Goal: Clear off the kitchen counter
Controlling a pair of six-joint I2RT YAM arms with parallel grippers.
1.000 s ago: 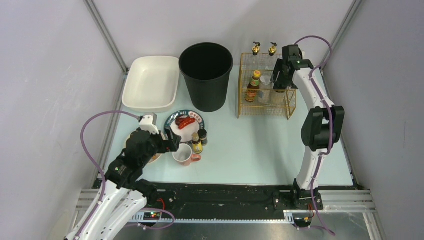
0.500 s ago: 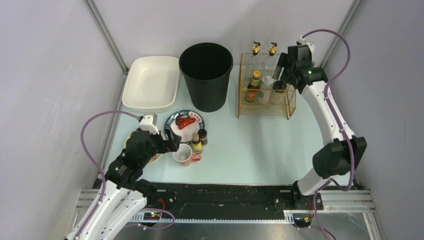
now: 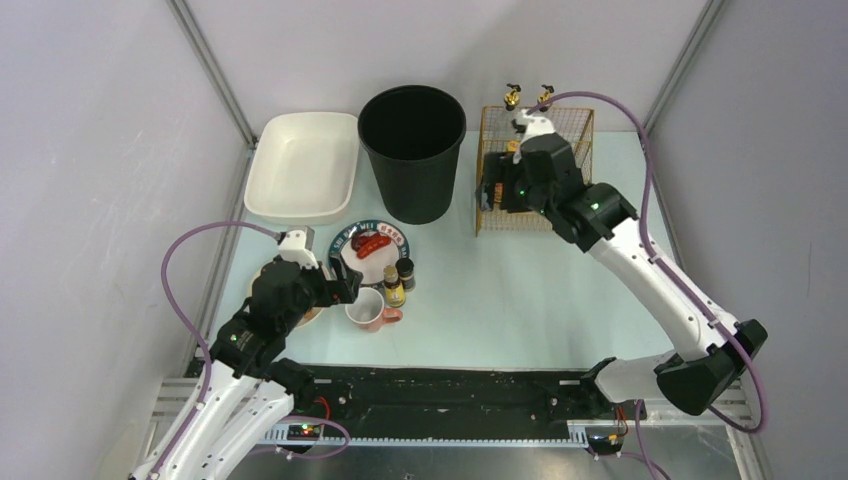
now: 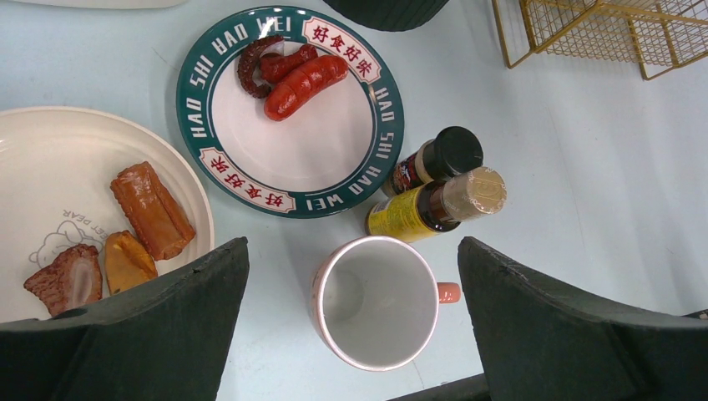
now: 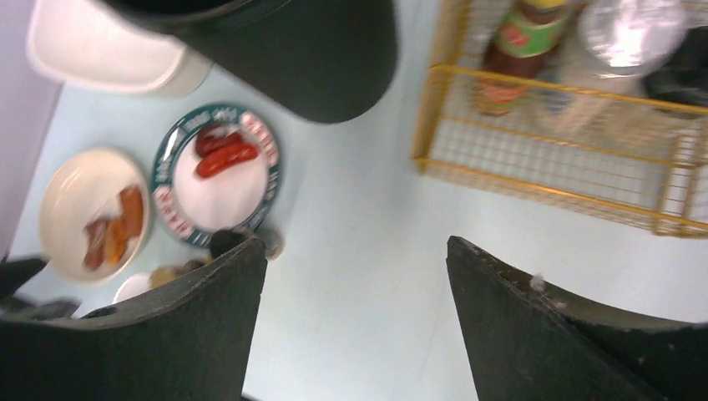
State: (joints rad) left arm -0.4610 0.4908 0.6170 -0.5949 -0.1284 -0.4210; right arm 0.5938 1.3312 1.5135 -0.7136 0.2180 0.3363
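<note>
On the pale green kitchen counter [image 3: 500, 290] stand a green-rimmed plate [image 3: 372, 262] [image 4: 288, 134] with sausages, a white plate [image 4: 50, 192] with food pieces, a pink mug [image 3: 366, 310] [image 4: 376, 301], and two spice bottles, one yellow-labelled [image 3: 394, 290] [image 4: 417, 209] and one black-capped [image 3: 406, 271] [image 4: 436, 157]. My left gripper [image 3: 337, 288] [image 4: 352, 246] hangs open over the mug, one finger on each side, touching nothing. My right gripper [image 3: 496, 192] [image 5: 357, 242] is open and empty in the air at the front left corner of the gold wire rack [image 3: 578, 125] [image 5: 534, 167].
A black bin [image 3: 412, 150] stands at the back centre with a white tray [image 3: 302, 165] to its left. The rack holds a sauce bottle [image 5: 518, 50] and a clear jar [image 5: 626, 38]. Grey walls close in both sides, and a black rail [image 3: 450, 385] runs along the front edge.
The right arm has swung from the rack's back right side to its front left corner, gripper still open. The left arm has not moved.
</note>
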